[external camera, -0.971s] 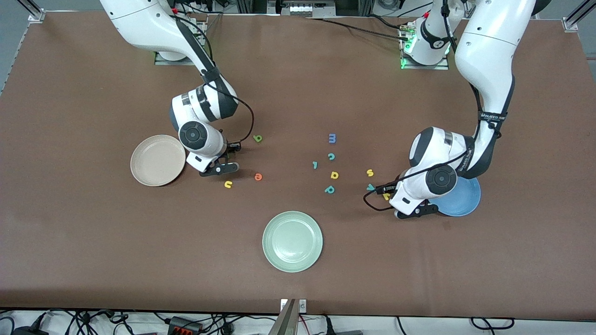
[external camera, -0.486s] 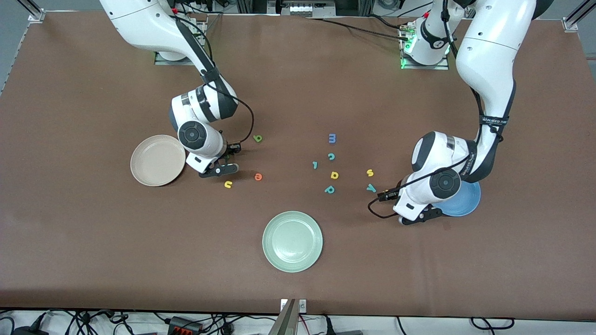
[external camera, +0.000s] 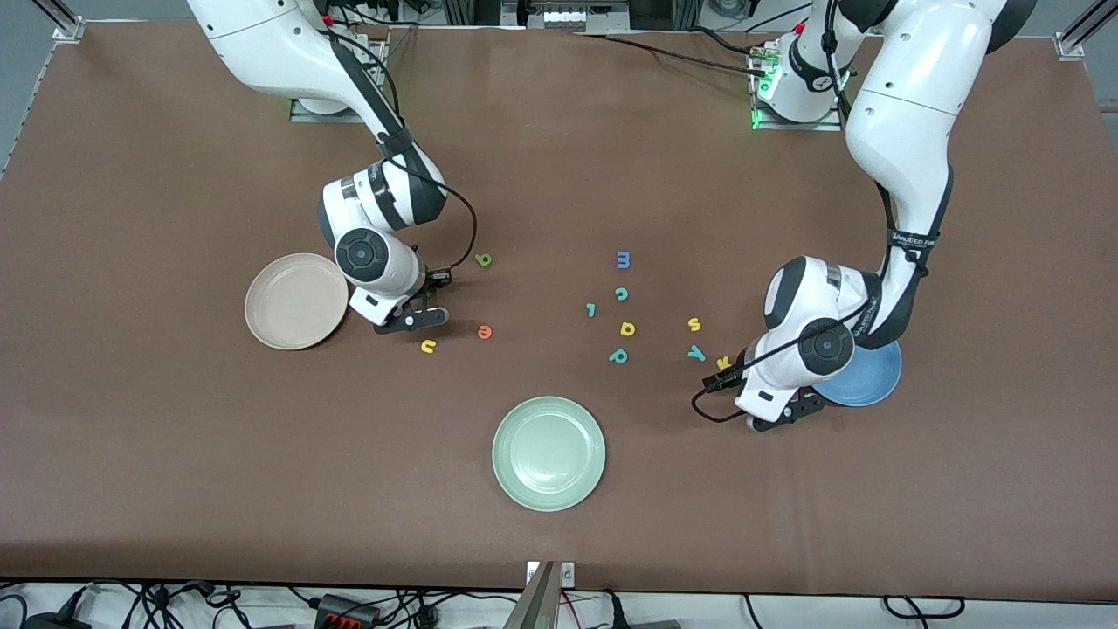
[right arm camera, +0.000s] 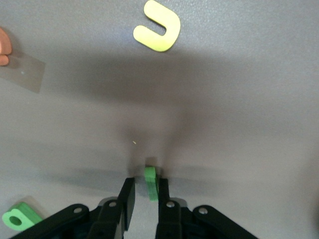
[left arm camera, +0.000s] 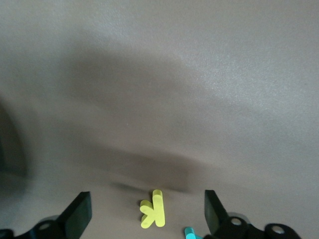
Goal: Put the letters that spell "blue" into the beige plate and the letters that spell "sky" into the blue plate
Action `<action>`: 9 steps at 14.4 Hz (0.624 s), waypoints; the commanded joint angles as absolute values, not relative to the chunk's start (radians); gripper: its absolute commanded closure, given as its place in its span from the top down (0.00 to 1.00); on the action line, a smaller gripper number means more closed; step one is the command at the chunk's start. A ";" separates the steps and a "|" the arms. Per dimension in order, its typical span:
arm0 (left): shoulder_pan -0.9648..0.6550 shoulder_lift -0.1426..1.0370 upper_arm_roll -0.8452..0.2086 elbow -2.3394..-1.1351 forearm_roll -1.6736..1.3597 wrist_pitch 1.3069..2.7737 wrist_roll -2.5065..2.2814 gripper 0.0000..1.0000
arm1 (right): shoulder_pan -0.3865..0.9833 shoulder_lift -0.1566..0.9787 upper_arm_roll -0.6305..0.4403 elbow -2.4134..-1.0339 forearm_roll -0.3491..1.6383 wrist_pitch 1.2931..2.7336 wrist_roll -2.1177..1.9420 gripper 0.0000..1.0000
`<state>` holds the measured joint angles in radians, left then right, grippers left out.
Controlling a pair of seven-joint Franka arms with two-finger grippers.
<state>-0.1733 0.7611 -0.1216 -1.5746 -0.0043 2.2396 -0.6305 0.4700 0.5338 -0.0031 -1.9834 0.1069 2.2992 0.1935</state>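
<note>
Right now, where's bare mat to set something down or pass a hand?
Free: between the beige plate and pale green plate, and nearer the front camera than the blue plate. Crowded: the letter cluster from teal c to yellow k.

The beige plate [external camera: 296,301], round and shallow with a raised rim, sits empty toward the right arm's end of the table. Near it lie the green b [external camera: 483,259], the orange e [external camera: 485,332] and, nearer the front camera, the yellow u [external camera: 428,347]. The green bar l [right arm camera: 151,183] stands on edge between the fingers of the right gripper [right arm camera: 146,195], seemingly pinched against the table. The blue plate [external camera: 876,380], partly hidden, lies toward the left arm's end. Beside it rest the yellow k [external camera: 723,362], the teal y [external camera: 696,353] and the yellow s [external camera: 694,324], all flat on the table.
</note>
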 commanded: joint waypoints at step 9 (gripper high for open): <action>-0.187 0.756 -0.120 -1.617 -0.008 2.235 -0.727 0.61 | 0.361 0.404 -0.024 -1.971 0.101 2.198 0.143 0.00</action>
<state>-0.1791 0.7693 -0.1231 -1.6054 -0.0043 2.2386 -0.7089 0.4260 0.4738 -0.0267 -1.9568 0.1065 2.2592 0.1682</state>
